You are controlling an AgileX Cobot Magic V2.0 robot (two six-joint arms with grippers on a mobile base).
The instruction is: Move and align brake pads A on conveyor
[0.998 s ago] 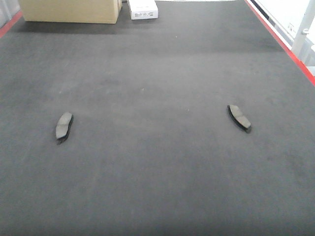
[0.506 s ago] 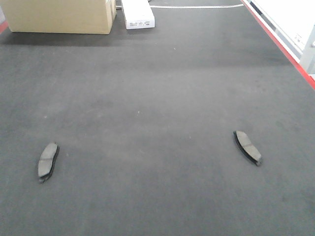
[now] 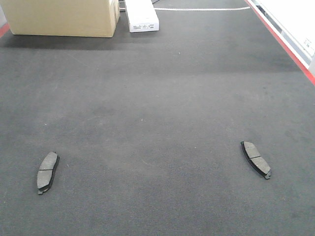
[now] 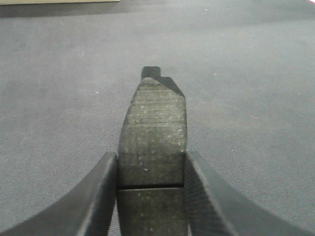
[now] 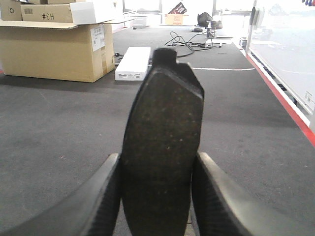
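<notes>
Left gripper [image 4: 151,196] pinches brake pad [image 4: 153,142]; right gripper [image 5: 156,196] pinches another [image 5: 162,147]. Two more pads [image 3: 47,172] [image 3: 256,159] lie well apart on conveyor [image 3: 157,113]. Cardboard box [image 3: 61,17], white box [image 3: 141,14] sit at far end, clear of pads.

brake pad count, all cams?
4. Left pad and right pad lie on the conveyor; one pad in left pincer, another pad in right pincer.
</notes>
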